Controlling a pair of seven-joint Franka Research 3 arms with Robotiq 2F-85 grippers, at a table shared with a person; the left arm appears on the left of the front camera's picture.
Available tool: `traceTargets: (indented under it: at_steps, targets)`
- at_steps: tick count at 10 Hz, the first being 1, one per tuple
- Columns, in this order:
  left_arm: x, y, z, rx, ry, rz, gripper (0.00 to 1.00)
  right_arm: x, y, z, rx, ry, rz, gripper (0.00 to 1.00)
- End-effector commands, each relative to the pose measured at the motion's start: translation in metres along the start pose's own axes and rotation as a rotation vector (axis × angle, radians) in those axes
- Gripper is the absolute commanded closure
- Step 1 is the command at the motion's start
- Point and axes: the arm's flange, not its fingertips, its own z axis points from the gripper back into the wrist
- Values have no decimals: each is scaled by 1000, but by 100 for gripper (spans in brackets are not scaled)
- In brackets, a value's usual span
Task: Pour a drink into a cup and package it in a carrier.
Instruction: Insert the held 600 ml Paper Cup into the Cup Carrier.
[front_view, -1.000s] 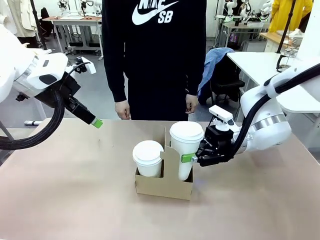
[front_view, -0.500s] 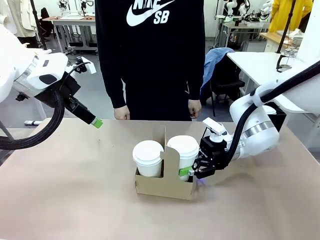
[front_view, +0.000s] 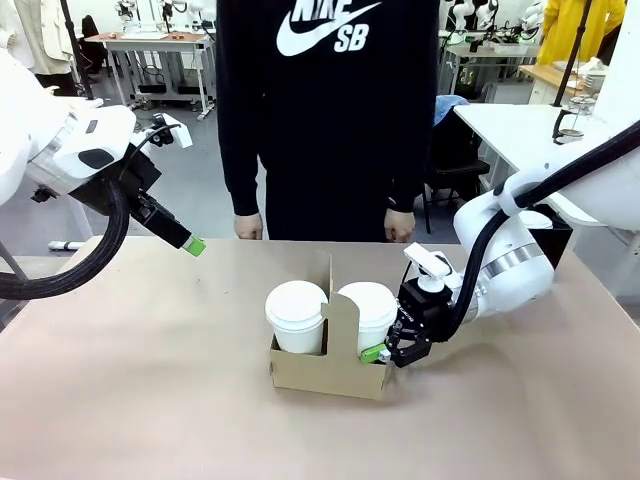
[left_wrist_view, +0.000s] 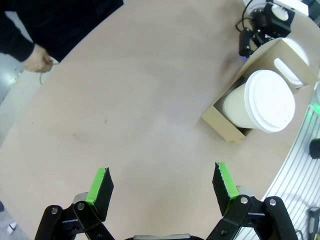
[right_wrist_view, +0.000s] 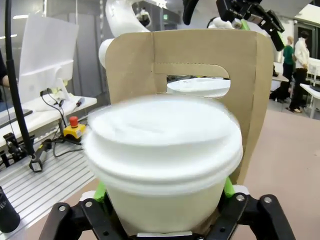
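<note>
Beside the carrier (front_view: 330, 368), the cup (front_view: 368, 315) is seated in its slot, flanked by the right end effector (front_view: 383, 352); whether gripped cannot be told. The left end effector (left_wrist_view: 162, 186) is held wide open, empty.

Two white robot arms (front_view: 500, 250) carry black cables. Their black grippers have green pads (left_wrist_view: 224, 181). The person (front_view: 328, 110) wears a black logo sweatshirt.

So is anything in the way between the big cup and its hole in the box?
No, nothing is. The cup already sits down in the carrier, beside the smaller cup, with the right tool at its side.
</note>
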Motion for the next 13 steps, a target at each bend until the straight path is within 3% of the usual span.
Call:
traceTargets:
  at_steps: [1,5,9,11,13]
  targets:
    - [0,-2,1,1,-6,13,0,9,1,4,-11,52,67,0]
    - [0,-2,1,1,-6,13,0,33,6,31,-59,113,44,0]
    - [0,-2,1,1,-6,13,0,48,25,72,-105,181,-66,0]
    - [0,-2,1,1,-6,13,0,62,46,103,-233,190,-77,0]
    - [0,-2,1,1,-6,13,0,77,85,140,-519,250,-145,0]
